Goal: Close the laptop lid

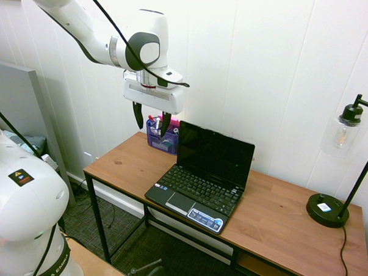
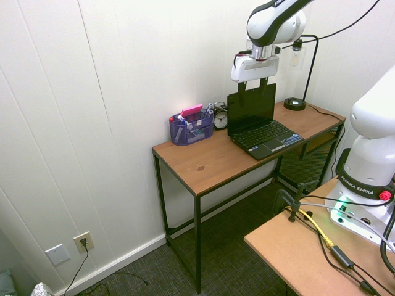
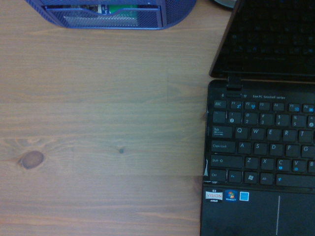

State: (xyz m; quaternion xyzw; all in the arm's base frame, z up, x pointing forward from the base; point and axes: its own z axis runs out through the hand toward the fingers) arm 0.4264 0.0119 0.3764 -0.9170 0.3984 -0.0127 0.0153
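Note:
A small black netbook point(image 1: 197, 190) sits open on the wooden desk point(image 1: 125, 166). Its laptop lid point(image 1: 215, 154) stands upright with a dark screen, facing the desk's front edge. My gripper point(image 1: 151, 119) hangs open in the air above the desk, just left of the lid's upper left corner, holding nothing. From the other side, the gripper point(image 2: 253, 85) shows just above the laptop lid point(image 2: 251, 108). The wrist view looks down on the keyboard's left part, the laptop lid point(image 3: 270, 39) and bare wood.
A blue mesh organizer point(image 1: 161, 137) with pens stands at the desk's back, left of the netbook and behind the gripper. A black lamp point(image 1: 327, 208) stands at the desk's right end. A small clock point(image 2: 220, 117) sits between organizer and netbook. The white wall runs close behind.

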